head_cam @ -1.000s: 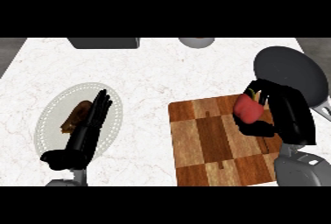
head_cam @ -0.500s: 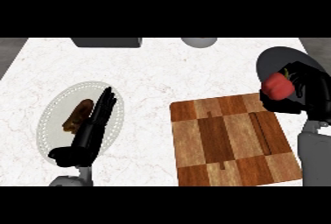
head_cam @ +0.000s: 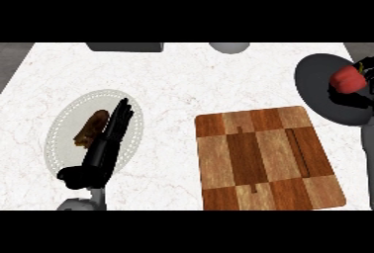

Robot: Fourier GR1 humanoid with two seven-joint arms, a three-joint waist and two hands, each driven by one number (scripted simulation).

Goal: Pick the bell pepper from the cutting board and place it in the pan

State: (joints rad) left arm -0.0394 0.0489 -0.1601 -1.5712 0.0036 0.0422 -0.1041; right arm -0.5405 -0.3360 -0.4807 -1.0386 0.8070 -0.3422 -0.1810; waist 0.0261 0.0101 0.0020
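The red bell pepper is held over the dark round pan at the counter's right edge. My right hand shows only partly at the frame's right border, its black fingers curled round the pepper. The wooden cutting board lies bare below and left of the pan. On the left, my left hand rests open, fingers straight, over a white plate.
A brown piece of food lies on the white plate beside my left hand. A dark grey object and a grey round object sit at the counter's far edge. White marble counter spreads between plate and board.
My right hand lifted the bell pepper off the cutting board and carried it up and right, over the pan. The board is now bare. The left hand stayed on the plate.
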